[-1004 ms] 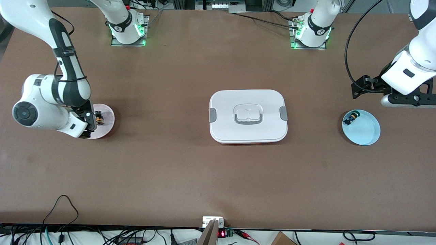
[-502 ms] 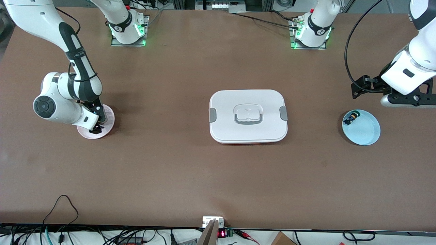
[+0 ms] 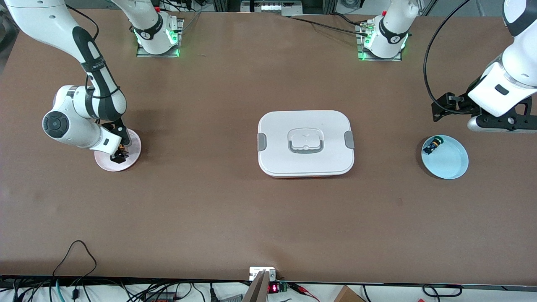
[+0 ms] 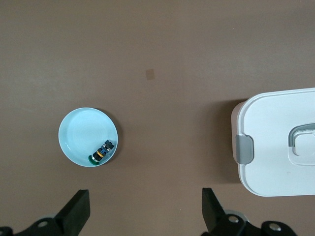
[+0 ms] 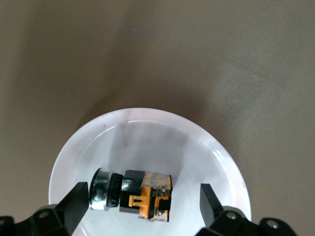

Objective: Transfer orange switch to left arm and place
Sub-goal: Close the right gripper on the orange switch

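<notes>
The orange switch [image 5: 135,194] [image 3: 121,148], a small black part with an orange block and a metal collar, lies on its side in the pink plate [image 5: 147,123] [image 3: 133,144] toward the right arm's end of the table. My right gripper [image 5: 143,196] [image 3: 119,153] is low over the plate and open. One finger stands off each end of the switch without touching it. My left gripper [image 4: 145,201] waits open and empty, high over bare table beside the blue plate [image 4: 81,132] [image 3: 452,164]. The white lidded box [image 3: 305,126] [image 4: 275,123] sits mid-table between the two plates.
A small black part with blue, yellow and green bits [image 3: 432,146] [image 4: 102,151] lies in the blue plate. The arm bases [image 3: 157,35] [image 3: 384,40] stand along the table edge farthest from the front camera. Cables run along the nearest edge.
The right arm has swung toward the table's middle and brought its gripper down over the pink plate, around the switch. The left arm has barely moved.
</notes>
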Tool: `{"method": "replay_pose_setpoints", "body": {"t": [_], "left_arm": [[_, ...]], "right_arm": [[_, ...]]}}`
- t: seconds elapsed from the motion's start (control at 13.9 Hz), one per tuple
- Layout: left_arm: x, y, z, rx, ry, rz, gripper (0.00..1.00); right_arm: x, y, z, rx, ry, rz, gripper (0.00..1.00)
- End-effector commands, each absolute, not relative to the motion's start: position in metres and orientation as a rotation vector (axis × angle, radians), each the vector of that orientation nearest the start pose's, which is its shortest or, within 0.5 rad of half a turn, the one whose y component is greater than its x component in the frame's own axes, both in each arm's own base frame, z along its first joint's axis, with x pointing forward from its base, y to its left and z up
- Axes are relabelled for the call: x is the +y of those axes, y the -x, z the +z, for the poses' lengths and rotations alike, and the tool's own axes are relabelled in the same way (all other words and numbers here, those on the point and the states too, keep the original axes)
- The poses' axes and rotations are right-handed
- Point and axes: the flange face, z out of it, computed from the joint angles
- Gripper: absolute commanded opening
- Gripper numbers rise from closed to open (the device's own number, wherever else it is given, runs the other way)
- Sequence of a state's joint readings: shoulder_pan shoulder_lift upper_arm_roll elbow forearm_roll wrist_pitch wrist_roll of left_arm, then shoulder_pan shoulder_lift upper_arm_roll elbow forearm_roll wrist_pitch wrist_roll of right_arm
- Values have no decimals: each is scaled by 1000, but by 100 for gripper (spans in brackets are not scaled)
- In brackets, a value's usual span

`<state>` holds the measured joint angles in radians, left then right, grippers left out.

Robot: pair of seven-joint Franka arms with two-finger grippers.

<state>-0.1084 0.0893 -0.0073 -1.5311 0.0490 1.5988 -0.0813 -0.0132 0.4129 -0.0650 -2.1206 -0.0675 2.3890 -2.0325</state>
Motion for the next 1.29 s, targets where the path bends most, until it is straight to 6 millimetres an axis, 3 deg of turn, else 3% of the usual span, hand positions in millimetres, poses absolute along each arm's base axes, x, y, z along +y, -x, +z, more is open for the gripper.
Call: {"method": "replay_pose_setpoints", "body": {"t": [0.0,1.22], "left_arm": [[-63,-584,600,89,3110,25,100],[-66,-584,600,96,3111,27,100]], "right_arm": [[-50,-554,206,2733,-1705,-180,100],[-62,-541,190,2708,-1751,-161,100]]}}
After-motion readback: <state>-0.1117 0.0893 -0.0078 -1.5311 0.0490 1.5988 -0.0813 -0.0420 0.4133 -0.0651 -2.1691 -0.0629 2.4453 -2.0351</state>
